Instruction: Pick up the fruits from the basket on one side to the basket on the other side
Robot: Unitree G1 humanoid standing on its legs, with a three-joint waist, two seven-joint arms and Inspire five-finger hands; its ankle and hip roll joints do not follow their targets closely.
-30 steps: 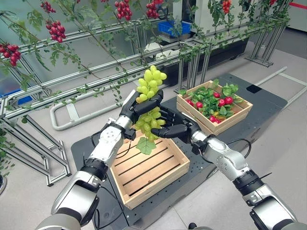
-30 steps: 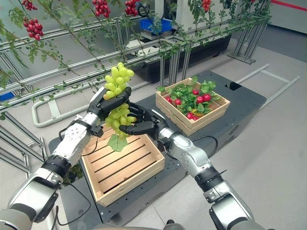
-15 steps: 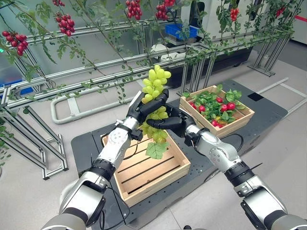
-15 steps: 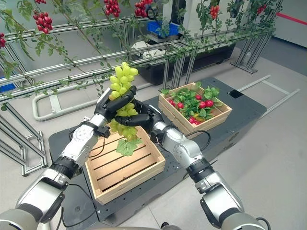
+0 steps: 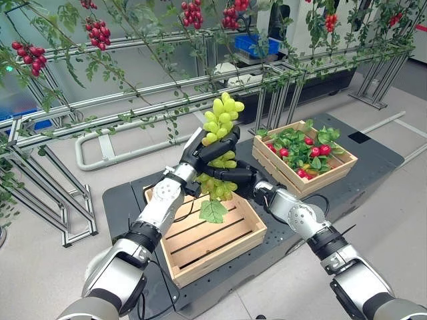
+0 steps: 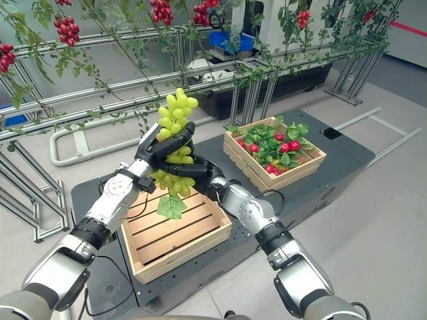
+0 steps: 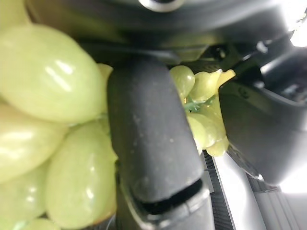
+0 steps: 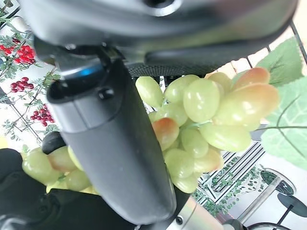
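A long bunch of green grapes (image 5: pixel 222 120) with a leaf hanging from its lower end is held upright above the near wooden crate (image 5: pixel 220 250). My left hand (image 5: pixel 203 148) is curled round the bunch's middle. My right hand (image 5: pixel 235 176) is open round its lower half just beneath. Both wrist views show grapes (image 7: pixel 48 124) (image 8: pixel 201 120) pressed against the fingers. The far crate (image 5: pixel 333 175) holds red fruits among green leaves.
Both crates stand on a dark platform (image 5: pixel 127 200) on the floor. A metal frame with leafy vines and red berry clusters (image 5: pixel 100 33) runs behind and overhead. A white tubular rail (image 5: pixel 100 157) lies on the floor at the back left.
Both hands have shifted slightly with the grape bunch and stayed round it. The whole picture has shifted a little, so the camera moved.
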